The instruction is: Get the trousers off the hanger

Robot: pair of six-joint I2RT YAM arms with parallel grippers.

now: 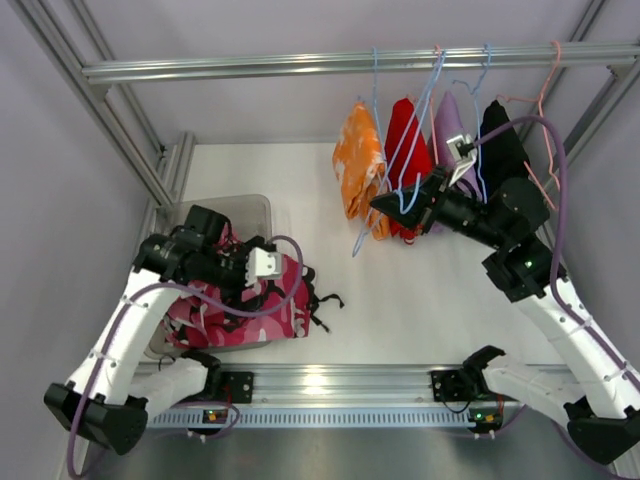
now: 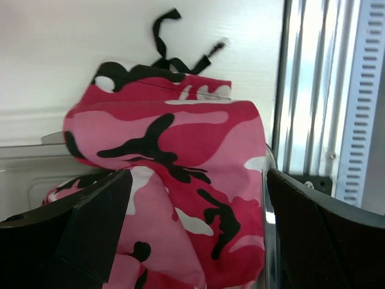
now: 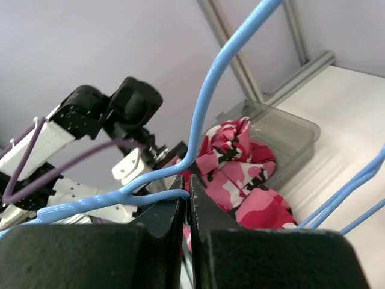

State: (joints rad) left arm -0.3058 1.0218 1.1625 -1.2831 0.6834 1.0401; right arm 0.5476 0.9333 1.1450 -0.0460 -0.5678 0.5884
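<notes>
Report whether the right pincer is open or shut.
Right pincer shut on the blue hanger: its fingers pinch the wire with no gap.

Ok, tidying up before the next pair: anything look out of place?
The camouflage trousers lie bunched over the rim of the clear bin, partly spilling onto the table instead of sitting fully inside.

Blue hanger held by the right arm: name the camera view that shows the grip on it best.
Right wrist view: close up, the right gripper is shut on the blue hanger, its wire pinched between the fingers. The top external view shows it small, among other hangers. The left wrist view misses it.
</notes>
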